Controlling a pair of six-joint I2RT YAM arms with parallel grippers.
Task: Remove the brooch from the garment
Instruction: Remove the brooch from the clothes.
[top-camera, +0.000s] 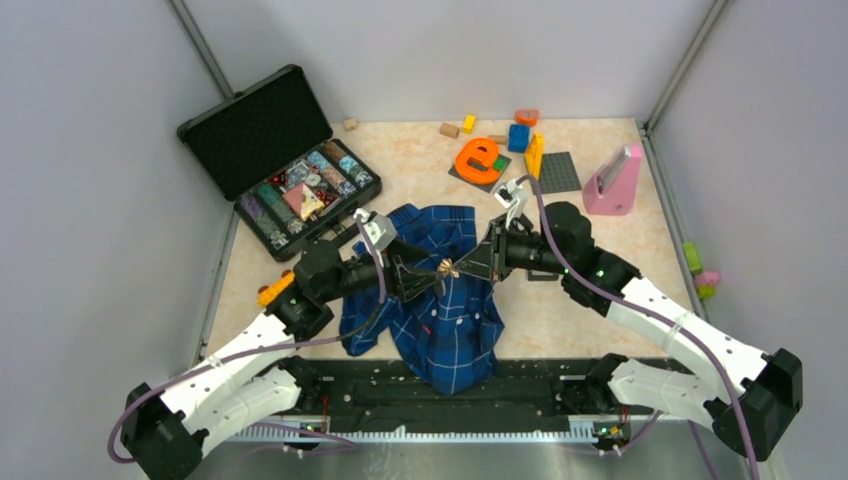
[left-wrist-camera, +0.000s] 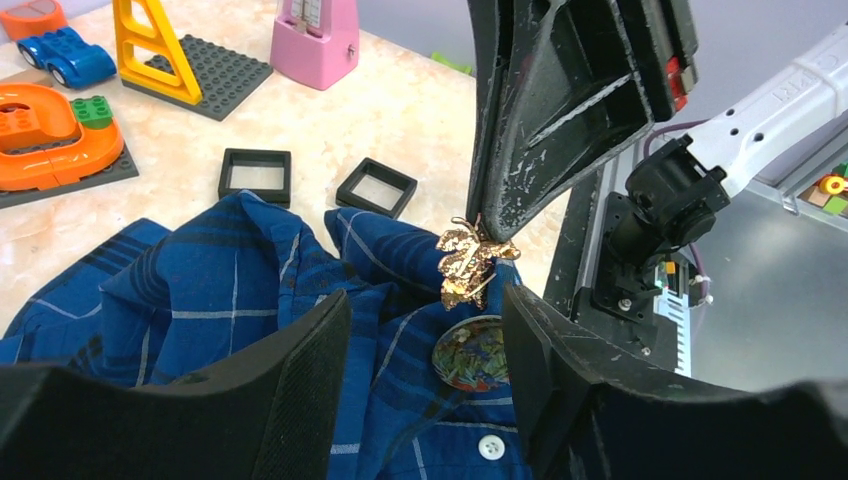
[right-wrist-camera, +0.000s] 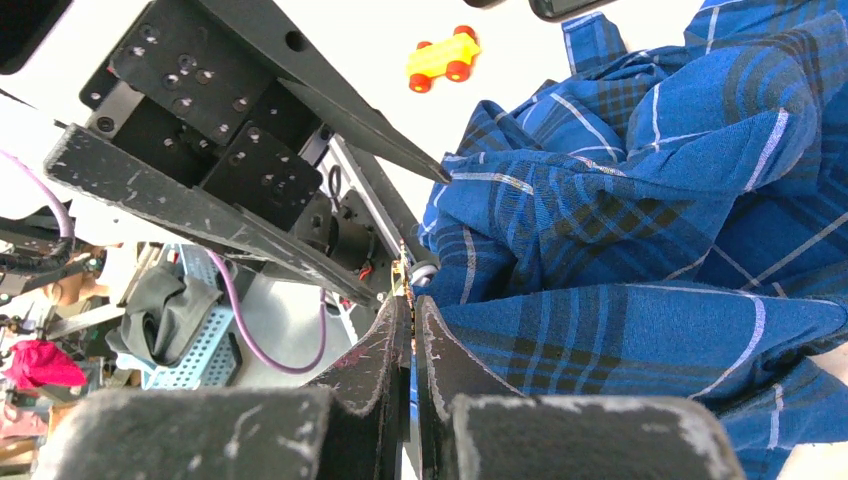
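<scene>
Broadly, the tabletop (top-camera: 600, 300) carries the shirt (top-camera: 450, 335) in a rumpled heap near the arms' bases, and both pincers meet in the air well above it. The left pincer (left-wrist-camera: 425, 310) is open, with its fingers in the air beside the brooch and no cloth between them. The right pincer (right-wrist-camera: 411, 315) comes in from the opposite side with its jaws closed on a gold piece (left-wrist-camera: 470, 262), a small leaf-like ornament held in the air clear of the cloth. The brooch (left-wrist-camera: 470, 352), a round disc with a pale rim and a mottled face, hangs in the air just below the gold piece. It is just beside one finger of the left pincer and above a white button (left-wrist-camera: 490, 446). Whether the disc and the gold piece are joined cannot be told from these views. The step in hand looks like passing the freed item to the left pincer. To do it well, the left pincer should probably close on the brooch that the right holds up. The right should then open and draw away slowly. The disc should be checked afterwards.
</scene>
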